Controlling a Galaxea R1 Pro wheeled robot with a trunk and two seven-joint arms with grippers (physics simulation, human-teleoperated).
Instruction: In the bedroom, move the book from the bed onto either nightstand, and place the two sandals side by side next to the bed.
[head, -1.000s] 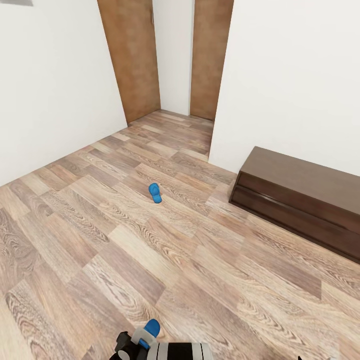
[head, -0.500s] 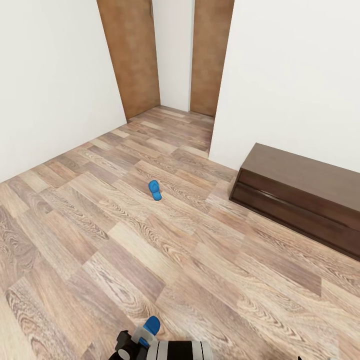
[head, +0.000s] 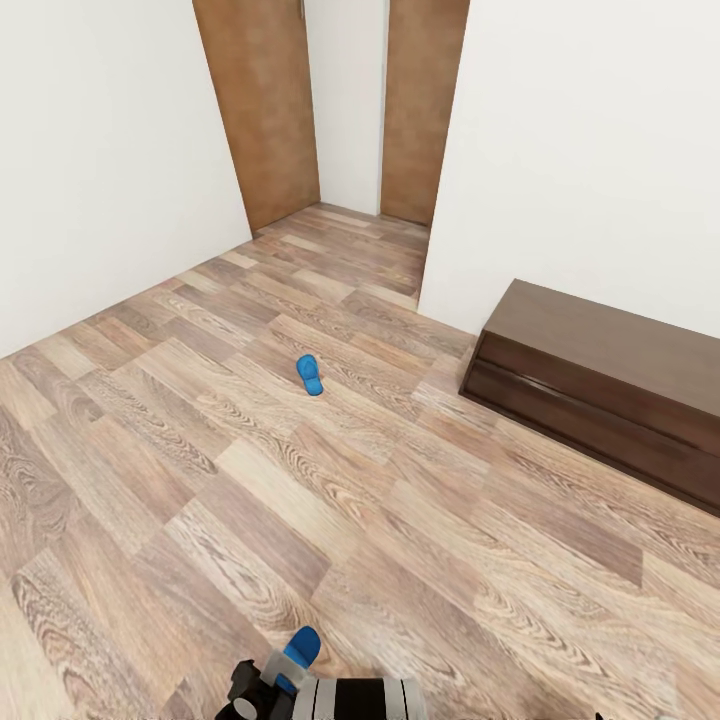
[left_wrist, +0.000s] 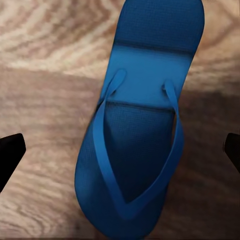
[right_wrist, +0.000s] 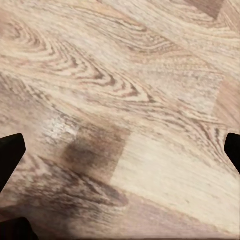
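Note:
One blue sandal (head: 310, 375) lies alone on the wood floor in the middle of the room. The other sandal (head: 300, 646) lies at the bottom edge of the head view, just beyond my left gripper (head: 255, 692). In the left wrist view that sandal (left_wrist: 140, 130) is seen close up, strap side up, between the two dark fingertips (left_wrist: 10, 155) of the left gripper (left_wrist: 120, 152), which stand wide apart without touching it. My right gripper (right_wrist: 120, 150) is open over bare floor. The book, the bed and the nightstand are out of view.
A long low dark brown bench cabinet (head: 600, 385) stands against the white wall at the right. Two brown doors (head: 262, 110) flank a narrow passage at the back. White walls bound the plank floor (head: 350, 500) on the left and the right.
The whole picture has drifted slightly upward, so the camera has moved. Both sandals sit a little higher in the view. The grippers look the same.

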